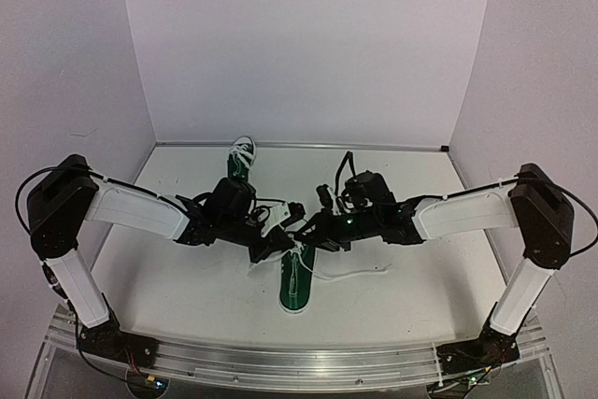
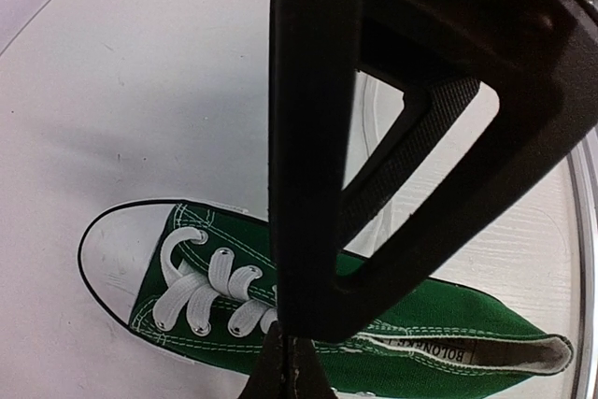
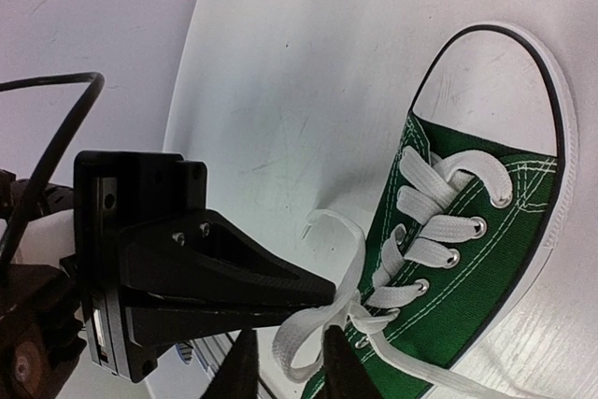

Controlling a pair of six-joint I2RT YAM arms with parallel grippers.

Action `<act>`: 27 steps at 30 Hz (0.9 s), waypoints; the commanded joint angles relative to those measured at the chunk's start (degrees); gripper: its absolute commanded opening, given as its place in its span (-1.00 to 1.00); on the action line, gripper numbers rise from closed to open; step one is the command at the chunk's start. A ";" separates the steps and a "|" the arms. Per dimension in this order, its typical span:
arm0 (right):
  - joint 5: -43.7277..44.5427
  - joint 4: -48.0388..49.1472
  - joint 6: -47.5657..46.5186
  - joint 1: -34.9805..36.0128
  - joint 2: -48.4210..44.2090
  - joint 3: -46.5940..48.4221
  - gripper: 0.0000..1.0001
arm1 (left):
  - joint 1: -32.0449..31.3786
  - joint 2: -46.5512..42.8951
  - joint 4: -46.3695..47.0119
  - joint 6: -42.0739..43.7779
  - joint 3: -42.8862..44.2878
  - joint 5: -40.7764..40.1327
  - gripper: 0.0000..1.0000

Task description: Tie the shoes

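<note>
- Top view: both arms reach in over the white table (image 1: 177, 277), one from 9 o'clock and one from 3 o'clock, and meet near its middle.
- The near sneaker (image 1: 296, 292) is dark green canvas. It lies just toward 6 o'clock from the meeting point, with its heel pointing at 6 o'clock.
- The far sneaker (image 1: 241, 158) sits well apart, at about 11 o'clock against the back edge. No gripper touches it.
- The left gripper (image 3: 327, 289) is closed tight. In the right wrist view its tip pinches the white lace (image 3: 318, 329) where the strands cross, just past the last eyelets.
- The right gripper (image 3: 294, 373) stands narrowly parted. A flat run of lace passes between its fingers (image 3: 342, 373), with a gap on one side, so we read no clamp.
- One loose lace end (image 1: 355, 273) trails from the near sneaker toward 3 o'clock and rests on the table.
- Left wrist view: the near sneaker lies on its sole below the camera, laced through the lower eyelets, with the tongue label showing. The right gripper blocks most of the frame.
</note>
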 commanded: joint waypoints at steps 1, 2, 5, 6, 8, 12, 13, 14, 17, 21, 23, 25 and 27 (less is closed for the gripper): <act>-0.69 1.02 -0.26 -0.21 0.55 1.00 -0.44 | -0.23 -2.43 0.76 -0.06 2.69 -0.52 -1.00; -0.84 1.06 -0.28 -0.21 0.51 0.89 -0.44 | -0.23 -2.33 0.70 -0.05 2.81 -0.58 -1.00; -1.17 0.92 -0.37 -0.19 0.12 0.62 -0.42 | -0.24 -2.08 0.46 -0.11 2.98 -0.69 -1.00; -1.18 0.78 -0.39 -0.17 0.05 0.58 -0.40 | -0.23 -2.08 0.42 -0.11 2.99 -0.79 -1.00; -1.31 0.36 -0.45 -0.21 0.12 0.64 -0.37 | -0.23 -2.04 0.46 -0.13 3.09 -0.86 -1.00; -1.36 -0.57 -0.39 -0.21 0.95 0.92 -0.37 | -0.23 -2.05 0.49 -0.21 3.22 -0.94 -1.00; -1.38 -0.65 -0.40 -0.23 1.15 0.92 -0.40 | -0.23 -2.03 0.43 -0.25 3.28 -0.96 -1.00; -1.42 -0.69 -0.37 -0.18 1.30 0.92 -0.43 | -0.22 -1.98 0.32 -0.24 3.36 -1.02 -1.00; -1.44 -0.71 -0.50 -0.18 1.37 1.05 -0.64 | -0.23 -1.88 0.07 -0.14 3.42 -1.04 -1.00; -1.56 -0.69 -0.84 -0.22 1.21 1.23 -0.99 | -0.26 -2.03 -0.19 0.04 3.32 -1.24 -1.00; -1.38 -0.69 -1.05 -0.22 0.91 1.19 -1.00 | -0.24 -2.36 -0.96 0.34 3.38 -1.37 -0.94; -1.00 -0.69 -1.23 -0.20 0.43 1.06 -1.00 | -0.23 -3.21 -1.80 0.73 3.02 -1.66 -0.75; -0.40 -0.69 -1.44 -0.18 -0.10 0.87 -1.00 | -0.16 -4.47 -1.97 1.40 1.87 -2.43 -0.50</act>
